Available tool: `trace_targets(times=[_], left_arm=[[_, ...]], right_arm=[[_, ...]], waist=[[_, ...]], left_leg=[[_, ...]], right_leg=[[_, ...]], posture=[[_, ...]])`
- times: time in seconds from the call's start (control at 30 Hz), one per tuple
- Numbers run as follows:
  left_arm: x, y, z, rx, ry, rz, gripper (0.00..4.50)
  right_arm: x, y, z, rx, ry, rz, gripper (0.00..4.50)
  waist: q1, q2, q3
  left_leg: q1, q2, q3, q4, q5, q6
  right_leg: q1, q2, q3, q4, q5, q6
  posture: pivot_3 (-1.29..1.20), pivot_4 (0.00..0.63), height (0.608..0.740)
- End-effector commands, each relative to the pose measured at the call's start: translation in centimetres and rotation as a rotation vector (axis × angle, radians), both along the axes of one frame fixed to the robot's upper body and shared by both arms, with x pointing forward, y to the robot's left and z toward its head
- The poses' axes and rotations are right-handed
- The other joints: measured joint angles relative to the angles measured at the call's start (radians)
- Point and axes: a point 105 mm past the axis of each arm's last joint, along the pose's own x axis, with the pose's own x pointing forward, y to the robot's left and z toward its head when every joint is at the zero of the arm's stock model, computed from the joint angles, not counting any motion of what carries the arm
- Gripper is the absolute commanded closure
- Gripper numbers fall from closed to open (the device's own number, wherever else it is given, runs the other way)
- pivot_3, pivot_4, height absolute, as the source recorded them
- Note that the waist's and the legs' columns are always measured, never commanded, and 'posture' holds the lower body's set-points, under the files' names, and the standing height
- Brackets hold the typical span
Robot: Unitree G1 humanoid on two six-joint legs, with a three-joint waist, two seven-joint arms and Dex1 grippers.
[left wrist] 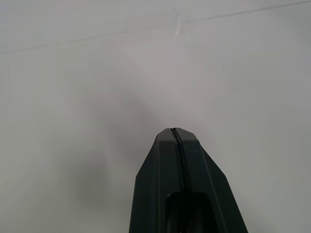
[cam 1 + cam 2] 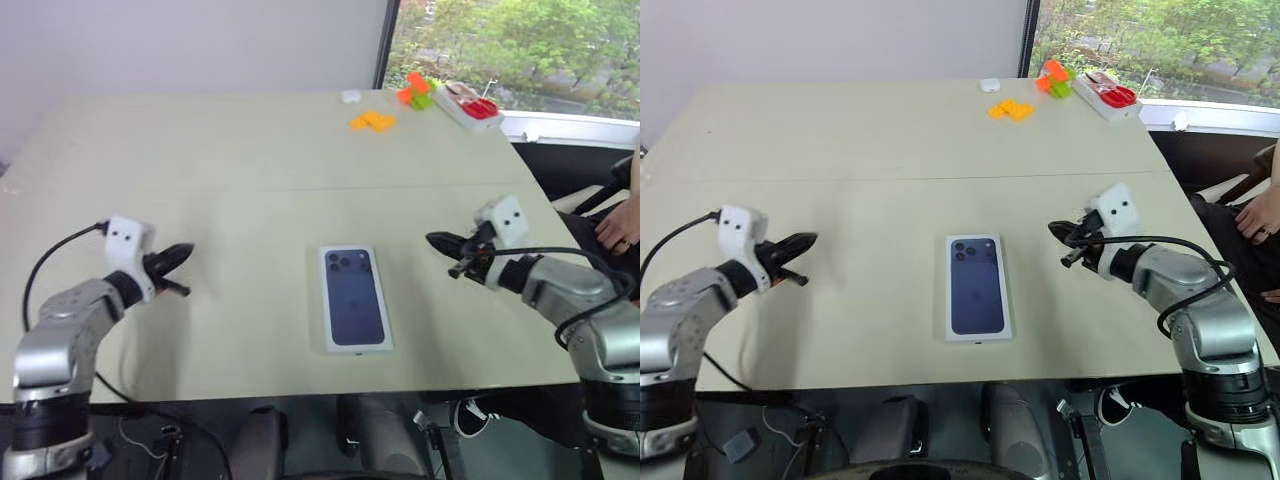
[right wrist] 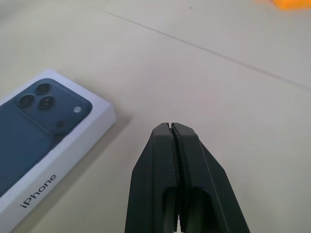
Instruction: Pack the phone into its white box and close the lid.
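Observation:
The lid [image 2: 354,297], white with a dark blue phone picture on top, lies flat in the middle of the table near its front edge. Its white side reads "iPhone" in the right wrist view, where the lid [image 3: 43,131] lies to the left of my fingers. The phone is hidden. I cannot tell the white box apart under the lid. My left gripper [image 2: 188,250] is shut and empty, hovering well to the left of the lid. My right gripper [image 2: 433,239] is shut and empty too, off to the lid's right and pointing towards it. Both sets of fingertips [image 1: 173,131] [image 3: 170,126] are pressed together.
Along the far edge of the table stand a red-and-white tray [image 2: 470,105], orange blocks [image 2: 372,121], an orange and green cluster [image 2: 414,92] and a small white object [image 2: 350,96]. A person's hand [image 2: 618,228] rests beyond the right edge.

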Motion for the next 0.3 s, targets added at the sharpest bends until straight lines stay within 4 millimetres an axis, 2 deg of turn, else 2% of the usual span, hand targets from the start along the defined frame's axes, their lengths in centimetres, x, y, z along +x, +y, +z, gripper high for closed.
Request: trace_targets(times=[0.03,0.3], left_arm=[[-1.5,0.2,1.4,0.004,-0.056,-0.004,4.50],[-3.2,1.0,0.4,-0.003,-0.023,0.054,4.50]], right_arm=[[-0.4,-0.6,0.5,-0.002,-0.003,0.034,4.42],[-0.5,0.5,0.1,0.024,0.011,0.110,4.42]], waist=[[-0.003,0.000,0.000],[-0.005,0.001,0.001]], left_leg=[[0.001,0.000,0.000,0.000,0.000,0.000],[0.001,0.002,0.000,0.000,0.000,0.000]], right_leg=[[0.001,-0.001,0.000,0.000,0.000,0.000],[0.000,0.004,0.000,0.001,0.000,0.000]], posture=[[0.00,0.150,0.734],[0.00,0.150,0.734]])
